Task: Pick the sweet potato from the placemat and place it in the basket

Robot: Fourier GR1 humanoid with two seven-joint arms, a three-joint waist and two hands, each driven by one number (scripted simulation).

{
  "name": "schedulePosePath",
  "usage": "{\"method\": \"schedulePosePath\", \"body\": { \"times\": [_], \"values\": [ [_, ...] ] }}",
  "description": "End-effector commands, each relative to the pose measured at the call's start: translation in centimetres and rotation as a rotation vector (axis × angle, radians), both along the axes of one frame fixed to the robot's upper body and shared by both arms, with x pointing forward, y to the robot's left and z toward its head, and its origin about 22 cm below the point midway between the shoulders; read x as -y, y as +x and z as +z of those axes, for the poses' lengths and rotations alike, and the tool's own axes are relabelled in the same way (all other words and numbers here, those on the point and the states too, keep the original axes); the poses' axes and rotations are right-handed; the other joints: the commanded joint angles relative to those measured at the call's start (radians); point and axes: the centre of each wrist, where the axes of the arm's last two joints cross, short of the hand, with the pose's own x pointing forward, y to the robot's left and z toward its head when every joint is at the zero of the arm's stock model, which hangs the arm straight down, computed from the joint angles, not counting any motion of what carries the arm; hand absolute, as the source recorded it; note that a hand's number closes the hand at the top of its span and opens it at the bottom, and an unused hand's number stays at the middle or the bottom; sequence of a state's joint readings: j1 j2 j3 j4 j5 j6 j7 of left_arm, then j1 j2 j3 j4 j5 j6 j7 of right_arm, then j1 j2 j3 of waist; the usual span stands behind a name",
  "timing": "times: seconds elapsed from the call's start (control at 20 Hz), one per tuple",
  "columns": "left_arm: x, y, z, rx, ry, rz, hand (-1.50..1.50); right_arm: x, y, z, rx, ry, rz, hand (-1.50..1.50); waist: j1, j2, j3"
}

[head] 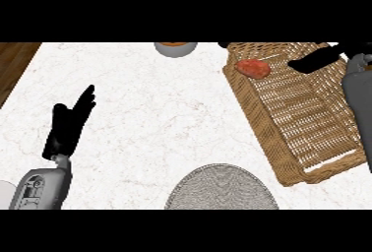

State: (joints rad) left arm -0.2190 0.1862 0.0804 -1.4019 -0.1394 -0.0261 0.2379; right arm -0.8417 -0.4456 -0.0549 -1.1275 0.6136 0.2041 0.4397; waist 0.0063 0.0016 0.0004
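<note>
Marble-patterned white desk (160, 113) fills most of the head view, with a strip of dark wood (15, 64) showing past its left edge. The widest bare stretch lies in the middle, between the left robot hand (70, 123) and the basket (320, 123) at the right. That basket is a long rectangular tray of tan woven wicker with a raised rim, set at a slant so its near corner points toward the lower right. The sweet potato (253, 68), a lumpy reddish-orange shape, lies inside the basket near its far left corner, apart from both hands. The right robot hand (320, 59) hovers over the basket's far end, fingers fairly straight and holding nothing. The left robot hand rests over the desk at the left, fingers straight and empty, on a grey forearm. The placemat (222, 189), a round grey woven piece with fine ridges, is cut by the lower edge at centre. A grey bowl (175, 49) with something orange in it sits at the far edge.
</note>
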Motion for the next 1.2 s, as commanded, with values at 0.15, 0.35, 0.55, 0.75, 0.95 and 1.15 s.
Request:
{"method": "schedulePosePath", "body": {
  "times": [0.15, 0.35, 0.55, 0.75, 0.95, 1.15],
  "values": [
    [-0.2, -0.5, -0.9, -0.01, 0.006, 0.015, 0.0, 2.4, 0.1, -0.8, 0.168, 0.132, -0.018, -1.5, 0.0, 0.0, 0.0],
    [0.0, 0.1, 0.3, 0.016, -0.016, 0.002, 0.0, 3.5, 0.0, -0.4, 0.318, 0.228, -0.132, -1.5, 0.001, 0.001, 0.0],
    [-0.2, 0.5, -0.5, -0.01, -0.005, 0.01, 0.0, 6.6, -1.8, 1.5, 0.378, 0.262, -0.225, -1.5, -0.014, -0.003, 0.0],
    [-1.5, -0.4, -0.2, 0.007, 0.008, 0.01, 0.0, 12.7, -4.1, 2.1, 0.372, 0.352, -0.355, -1.5, -0.015, -0.003, 0.0],
    [-1.0, -1.0, 0.3, 0.004, -0.004, 0.009, 0.0, 16.9, -6.8, 1.2, 0.328, 0.346, -0.384, -1.5, -0.009, -0.004, 0.0],
    [-0.1, 0.3, -0.4, -0.01, 0.009, 0.017, 0.0, 22.5, -11.0, 1.5, 0.368, 0.393, -0.384, -1.5, -0.02, -0.003, 0.0]
  ]
}}
